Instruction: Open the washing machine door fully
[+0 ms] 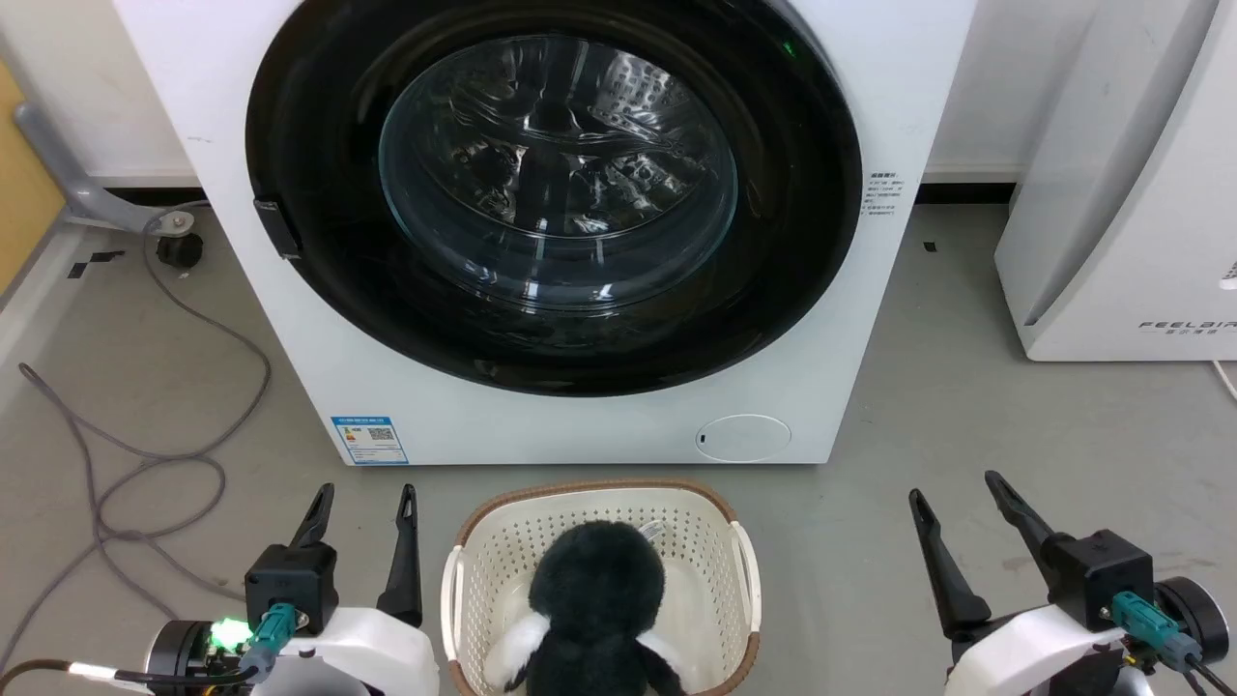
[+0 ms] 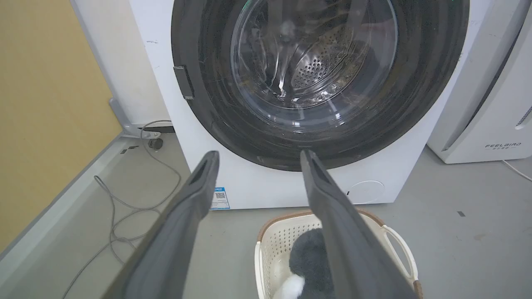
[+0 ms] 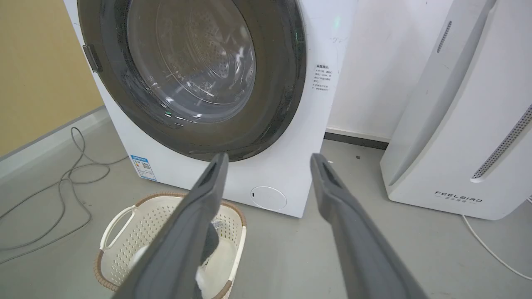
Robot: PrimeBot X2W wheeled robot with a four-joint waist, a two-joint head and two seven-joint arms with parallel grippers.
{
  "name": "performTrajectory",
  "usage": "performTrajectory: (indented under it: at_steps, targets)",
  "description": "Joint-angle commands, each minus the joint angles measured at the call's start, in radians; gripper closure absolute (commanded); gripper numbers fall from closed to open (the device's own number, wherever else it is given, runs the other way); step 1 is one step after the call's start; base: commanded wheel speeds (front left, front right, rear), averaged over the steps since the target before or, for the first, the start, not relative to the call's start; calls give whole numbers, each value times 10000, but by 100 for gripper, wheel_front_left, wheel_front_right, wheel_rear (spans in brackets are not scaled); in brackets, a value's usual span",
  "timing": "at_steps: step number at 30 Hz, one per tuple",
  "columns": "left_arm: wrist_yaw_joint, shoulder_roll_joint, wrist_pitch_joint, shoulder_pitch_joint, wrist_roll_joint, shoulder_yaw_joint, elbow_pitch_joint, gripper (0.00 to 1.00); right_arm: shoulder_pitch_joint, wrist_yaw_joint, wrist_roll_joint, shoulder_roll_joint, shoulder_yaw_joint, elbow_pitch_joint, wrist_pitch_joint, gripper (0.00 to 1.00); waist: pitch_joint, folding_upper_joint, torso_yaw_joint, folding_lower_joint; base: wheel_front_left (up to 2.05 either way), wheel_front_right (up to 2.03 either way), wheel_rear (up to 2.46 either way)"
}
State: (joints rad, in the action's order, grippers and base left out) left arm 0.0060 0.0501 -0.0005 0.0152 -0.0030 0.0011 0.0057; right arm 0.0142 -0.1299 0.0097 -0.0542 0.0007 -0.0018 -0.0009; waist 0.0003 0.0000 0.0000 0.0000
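Note:
The washing machine (image 1: pixel 599 425) is a big white front-loader straight ahead. Its door (image 1: pixel 802 242), a wide glossy black ring around a bulging glass bowl, lies flat against the washer's front with a small black handle tab (image 1: pixel 275 227) on its left edge. The door (image 2: pixel 424 70) and the door (image 3: pixel 274 83) look the same in both wrist views, and the perforated drum shows through the glass. My left gripper (image 1: pixel 367 495) stands open low at the left, well short of the washer. My right gripper (image 1: pixel 952 485) stands open low at the right. Nothing sits between either pair of fingers.
A cream laundry basket (image 1: pixel 483 551) holding a dark plush toy (image 1: pixel 599 599) stands on the floor between my grippers. Grey cables (image 1: pixel 145 454) loop over the floor at the left. A white FEELBIRD appliance (image 1: pixel 1131 193) stands at the right. A small round white flap (image 1: pixel 742 437) sits low on the washer.

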Motion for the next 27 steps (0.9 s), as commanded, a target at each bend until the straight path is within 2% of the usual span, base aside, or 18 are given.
performTrajectory:
  at_steps: [1,18,20,27]
  targets:
    - [37,0,-55,-16,-31,-18,-1,0,4,0,68,1,-39,-10,-55,0,4,0,0,0,0,0,0]
    - [280,0,-410,-89,-202,-160,-86,0,23,-1,884,6,-198,-265,-409,0,50,0,28,0,0,0,0]
    - [308,0,-452,-98,-220,-175,-93,0,24,-1,1024,7,-205,-296,-451,100,55,0,35,0,0,0,0]
    - [394,0,-598,-120,-277,-208,-114,0,16,-2,2113,9,-161,-299,-597,100,63,0,54,0,0,0,0]
